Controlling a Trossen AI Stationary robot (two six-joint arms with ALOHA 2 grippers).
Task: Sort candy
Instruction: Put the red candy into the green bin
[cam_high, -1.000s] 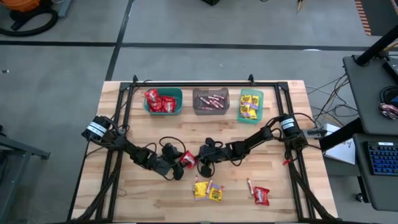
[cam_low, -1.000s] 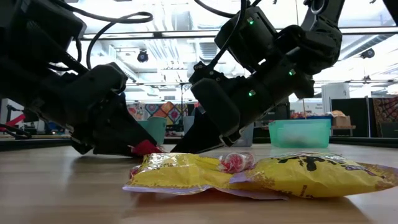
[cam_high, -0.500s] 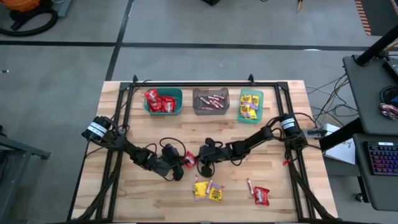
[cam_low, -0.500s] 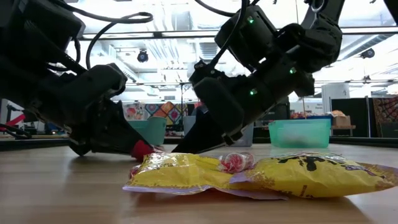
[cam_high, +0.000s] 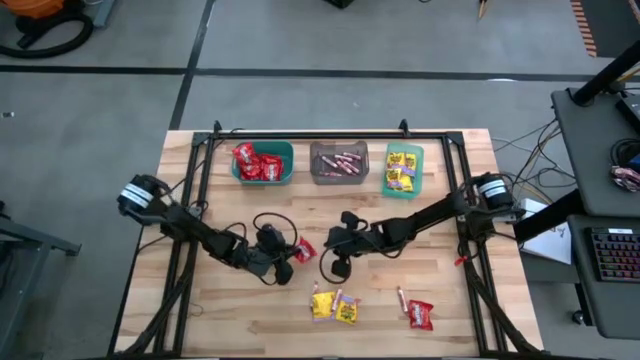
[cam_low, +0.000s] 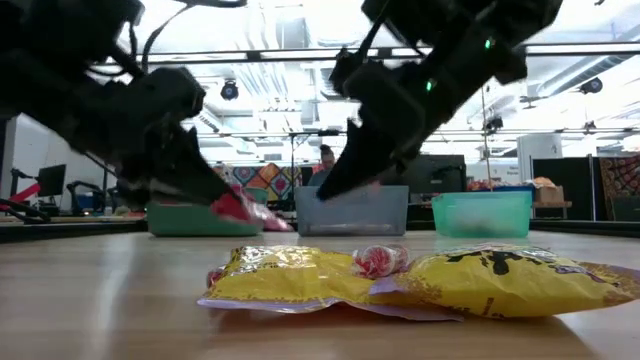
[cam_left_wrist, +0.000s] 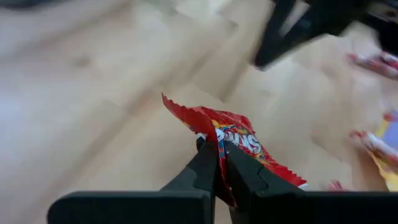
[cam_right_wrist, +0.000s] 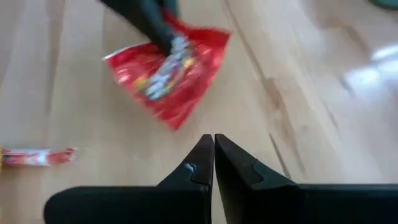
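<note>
Left hand (cam_left_wrist: 217, 155) pinching red packet (cam_left_wrist: 233, 140), raised off table; right hand (cam_right_wrist: 213, 149) closed, empty.

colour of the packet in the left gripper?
Red packet with white lettering; clearest in the left wrist view.

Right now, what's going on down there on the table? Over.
Left end effector shut on red packet, lifted off table. Right end effector shut, empty, close beside it. Nothing in the way; yellow packets wait.

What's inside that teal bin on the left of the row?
The teal bin holds a heap of red packets, seen from above. Anything beneath the top ones is covered. The low view shows only the bin's side wall.
</note>
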